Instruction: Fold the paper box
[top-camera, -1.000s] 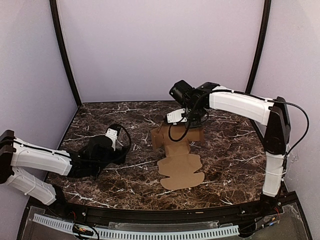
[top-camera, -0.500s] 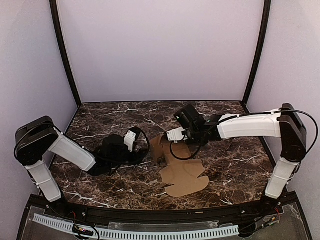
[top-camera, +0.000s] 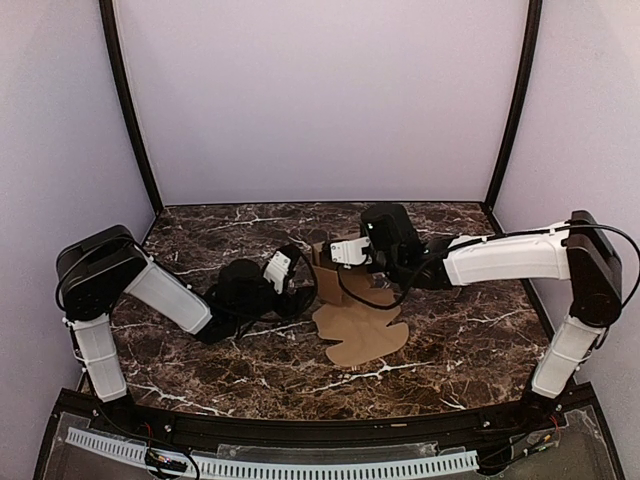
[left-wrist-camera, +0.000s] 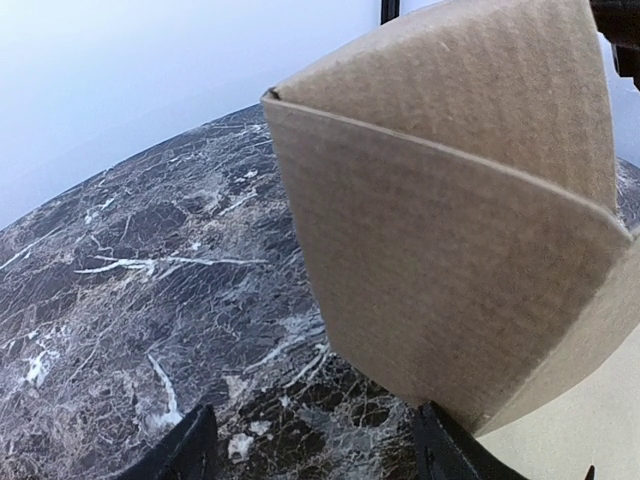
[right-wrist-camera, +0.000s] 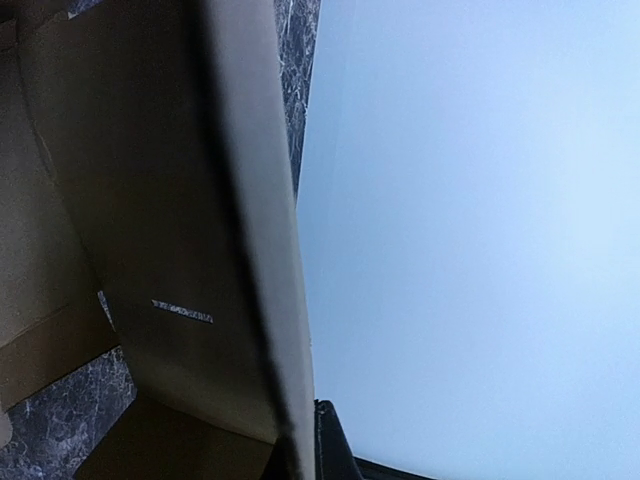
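The paper box (top-camera: 365, 335) is a brown cardboard die-cut sheet. Its near part lies flat on the marble table, and its far part (top-camera: 328, 262) is folded up into standing walls. My right gripper (top-camera: 352, 268) is at the top of that raised part. In the right wrist view a wall (right-wrist-camera: 170, 200) runs edge-on between the jaws (right-wrist-camera: 300, 450), with one finger (right-wrist-camera: 330, 445) against it and the other hidden. My left gripper (top-camera: 303, 287) is low over the table, just left of the raised corner (left-wrist-camera: 450, 230). It is open and empty (left-wrist-camera: 320, 450).
The dark marble table (top-camera: 200, 235) has pale walls on three sides and black corner posts (top-camera: 125, 110). The left arm lies low across the left middle of the table. The right arm reaches in from the right, with a cable loop (top-camera: 345, 292) hanging over the sheet.
My left gripper has moved right, up to the box's raised corner. My right gripper has shifted, and the far flaps now stand more upright. The sheet has slid slightly.
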